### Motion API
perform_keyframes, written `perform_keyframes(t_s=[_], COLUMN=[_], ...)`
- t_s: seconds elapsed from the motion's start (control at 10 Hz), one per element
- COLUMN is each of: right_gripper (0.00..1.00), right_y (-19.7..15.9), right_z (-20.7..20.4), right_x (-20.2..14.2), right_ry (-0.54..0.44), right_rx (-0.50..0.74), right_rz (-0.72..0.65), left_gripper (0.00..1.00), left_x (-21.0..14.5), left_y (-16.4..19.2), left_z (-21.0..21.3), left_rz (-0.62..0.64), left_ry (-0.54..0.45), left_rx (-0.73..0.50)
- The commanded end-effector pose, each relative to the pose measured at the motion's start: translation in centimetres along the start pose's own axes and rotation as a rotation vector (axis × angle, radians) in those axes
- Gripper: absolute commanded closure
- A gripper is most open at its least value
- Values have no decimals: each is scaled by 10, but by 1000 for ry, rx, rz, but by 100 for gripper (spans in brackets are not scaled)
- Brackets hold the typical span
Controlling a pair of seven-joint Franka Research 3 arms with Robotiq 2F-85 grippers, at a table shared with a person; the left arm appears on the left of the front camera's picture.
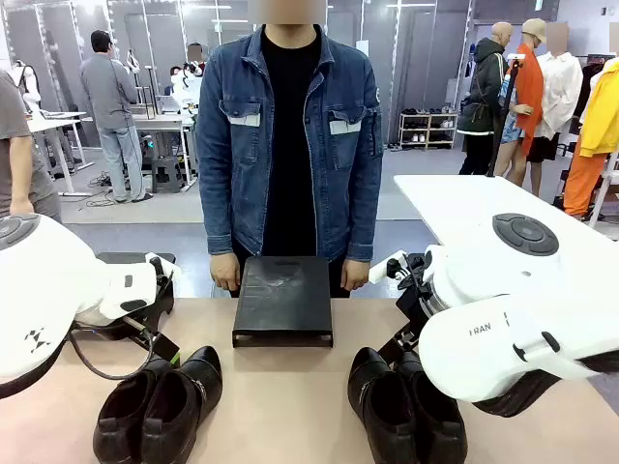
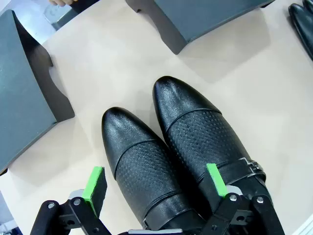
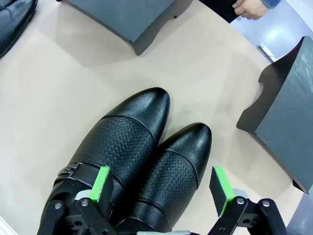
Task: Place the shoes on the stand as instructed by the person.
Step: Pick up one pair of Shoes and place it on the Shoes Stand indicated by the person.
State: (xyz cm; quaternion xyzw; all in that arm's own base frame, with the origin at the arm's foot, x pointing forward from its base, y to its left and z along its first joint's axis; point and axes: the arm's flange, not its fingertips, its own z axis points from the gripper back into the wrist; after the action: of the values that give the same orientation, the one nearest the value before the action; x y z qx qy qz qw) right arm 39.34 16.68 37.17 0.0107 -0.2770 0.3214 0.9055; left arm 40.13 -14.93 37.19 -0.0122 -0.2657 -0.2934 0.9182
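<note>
**Inspector:** Where are the shoes?

**Assistant:** On the desk [image 1: 280, 406], none placed yet. The left pair [image 1: 160, 406] and right pair [image 1: 406, 411] sit near the robot, either side of the stand [image 1: 282, 300].

**Inspector:** And the fingers?

**Assistant:** Spread. The left fingers [image 2: 95, 188] and right fingers [image 3: 222, 188] each hang above their own pair, gripping nothing. Probably awaiting the person [image 1: 290, 145] for a cue.

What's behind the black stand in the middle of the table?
The person in a denim jacket stands right behind the stand, with hands near its far corners. Their legs are hidden by it and the table.
</note>
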Motion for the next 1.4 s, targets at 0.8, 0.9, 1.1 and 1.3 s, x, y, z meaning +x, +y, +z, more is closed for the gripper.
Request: perform_keyframes(t_s=[0.8,0.9,1.1,1.3], right_gripper=[0,0,0,0], right_y=[0,0,-21,-41], right_z=[0,0,42,81], right_x=[0,0,23,35], right_ry=[0,0,-13,-5], right_rx=[0,0,55,157], right_rz=[0,2,-4,-38], left_gripper=[0,0,0,0], left_x=[0,0,15,21], left_y=[0,0,15,36], left_z=[0,0,32,68], left_rz=[0,-1,26,34], left_ry=[0,0,44,103], left_rx=[0,0,-60,-173])
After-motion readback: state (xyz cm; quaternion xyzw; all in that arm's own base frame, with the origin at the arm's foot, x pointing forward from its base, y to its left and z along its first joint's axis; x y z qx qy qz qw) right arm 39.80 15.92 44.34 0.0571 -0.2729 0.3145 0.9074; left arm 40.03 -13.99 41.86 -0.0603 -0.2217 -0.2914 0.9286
